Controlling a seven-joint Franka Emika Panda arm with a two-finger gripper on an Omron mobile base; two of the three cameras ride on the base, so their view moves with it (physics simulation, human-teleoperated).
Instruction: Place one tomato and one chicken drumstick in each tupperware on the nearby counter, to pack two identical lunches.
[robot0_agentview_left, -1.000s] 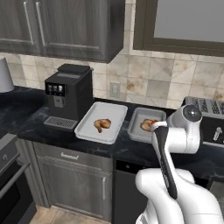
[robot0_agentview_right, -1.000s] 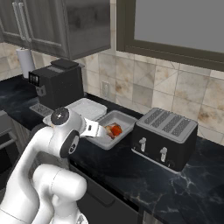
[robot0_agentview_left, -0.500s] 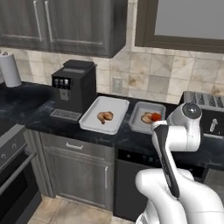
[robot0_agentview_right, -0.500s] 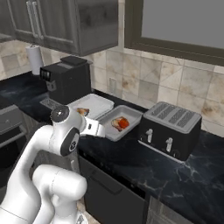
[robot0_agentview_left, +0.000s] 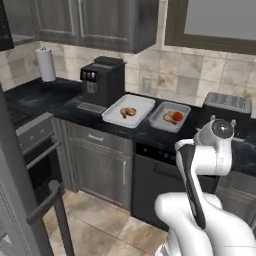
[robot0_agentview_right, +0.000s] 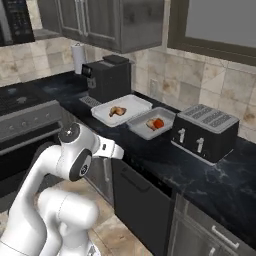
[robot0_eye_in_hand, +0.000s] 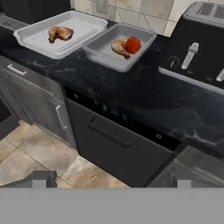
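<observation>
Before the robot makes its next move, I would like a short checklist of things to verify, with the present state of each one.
1. Right tupperware holds one tomato and one chicken drumstick: ok.
2. Left tupperware holds a drumstick: ok.
3. Left tupperware holds a tomato: not ok, none lies in it.
4. Gripper is open and holds nothing: ok.
5. Both trays rest flat on the counter, beside each other: ok.
6. Second tomato is located: cannot tell, none lies on the counter stretch in the pictures.
</observation>
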